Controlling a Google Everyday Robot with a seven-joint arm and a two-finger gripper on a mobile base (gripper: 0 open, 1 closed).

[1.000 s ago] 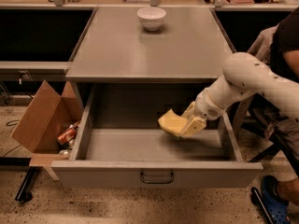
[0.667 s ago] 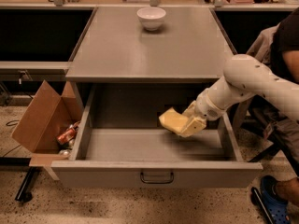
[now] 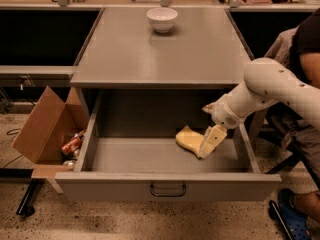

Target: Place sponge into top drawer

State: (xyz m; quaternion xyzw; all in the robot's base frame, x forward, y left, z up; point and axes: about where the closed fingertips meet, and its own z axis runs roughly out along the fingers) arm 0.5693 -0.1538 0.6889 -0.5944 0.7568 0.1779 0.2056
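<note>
Camera view: you are looking down into the open top drawer point(image 3: 165, 181), with the arm reaching in from the right.
Change: the sponge point(image 3: 187, 139) sits lower than it did a second ago. It now looks to be resting on the drawer floor, right of centre. The gripper point(image 3: 209, 145) has stayed at about the same height.
Gripper: it is inside the drawer, touching the sponge's right end. It has let go of the sponge.
Meaning: the sponge is probably as good as placed. What is likely left for you is a lift out past the right wall.
Surface: the grey cabinet top point(image 3: 160, 54) carries a white bowl point(image 3: 162, 19) near its back edge.
Room: a cardboard box point(image 3: 42, 126) with cans stands on the speckled floor point(image 3: 100, 219), just left of the drawer. A person point(image 3: 305, 44) sits close on the right.
</note>
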